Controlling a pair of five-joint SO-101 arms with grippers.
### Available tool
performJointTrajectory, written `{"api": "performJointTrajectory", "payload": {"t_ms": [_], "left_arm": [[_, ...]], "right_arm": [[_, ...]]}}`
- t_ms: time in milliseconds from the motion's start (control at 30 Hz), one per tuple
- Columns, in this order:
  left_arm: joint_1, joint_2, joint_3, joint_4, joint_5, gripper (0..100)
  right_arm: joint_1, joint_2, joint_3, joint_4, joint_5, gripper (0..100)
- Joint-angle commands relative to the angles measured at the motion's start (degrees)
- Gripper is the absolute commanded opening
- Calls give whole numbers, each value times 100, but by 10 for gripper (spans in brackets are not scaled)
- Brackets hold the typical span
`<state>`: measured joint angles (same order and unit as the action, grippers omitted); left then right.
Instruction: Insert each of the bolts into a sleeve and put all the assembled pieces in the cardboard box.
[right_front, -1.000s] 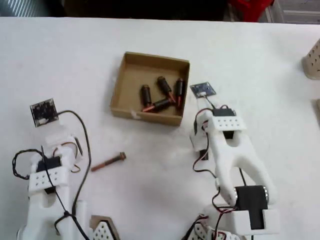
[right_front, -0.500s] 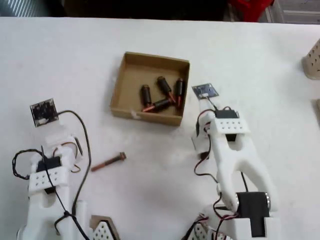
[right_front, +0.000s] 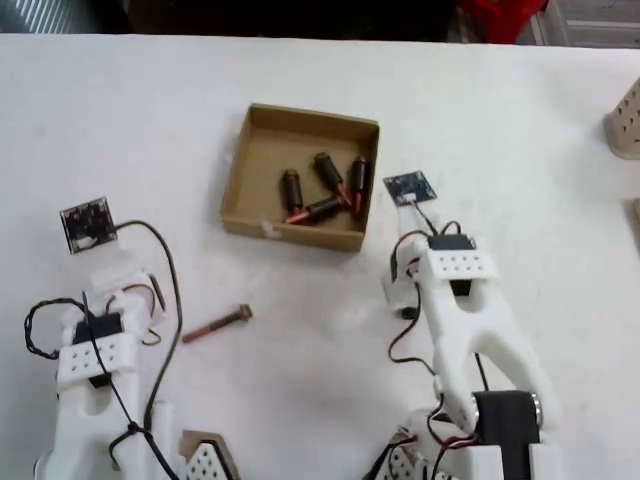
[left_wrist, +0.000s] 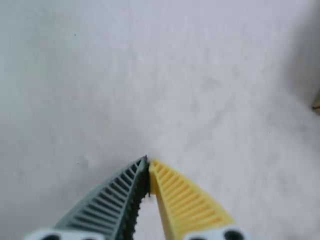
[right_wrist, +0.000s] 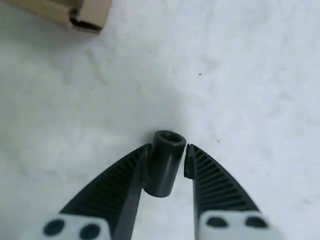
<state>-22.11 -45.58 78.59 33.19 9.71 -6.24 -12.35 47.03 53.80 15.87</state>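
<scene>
Jaws on the right gripper (right_wrist: 168, 148) clamp a black sleeve (right_wrist: 162, 172); the left gripper (left_wrist: 149, 161) is closed, over white table (right_front: 520, 130).

Left end effector (left_wrist: 148, 166) has its fingers pressed together; right end effector (right_wrist: 168, 148) clamps a sleeve (right_wrist: 162, 171) between its fingers.

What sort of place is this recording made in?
Probably a robotics lab bench: a white table carrying two small arms with exposed wiring, the left arm and right arm, plus a cardboard box of assembled pieces and a loose bolt.
</scene>
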Motion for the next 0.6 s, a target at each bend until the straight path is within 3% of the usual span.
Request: {"api": "performJointTrajectory", "payload": {"t_ms": [0, 200, 567], "left_arm": [[31, -13, -176, -123, -44, 27], [31, -13, -167, -123, -53, 27], [31, -4, -167, -123, -53, 27]], "right_arm": [[-233, 40, -18, -57, -378, 89], [-338, 13, 9, -22, -633, 149], [-347, 110, 149, -145, -862, 148]]}}
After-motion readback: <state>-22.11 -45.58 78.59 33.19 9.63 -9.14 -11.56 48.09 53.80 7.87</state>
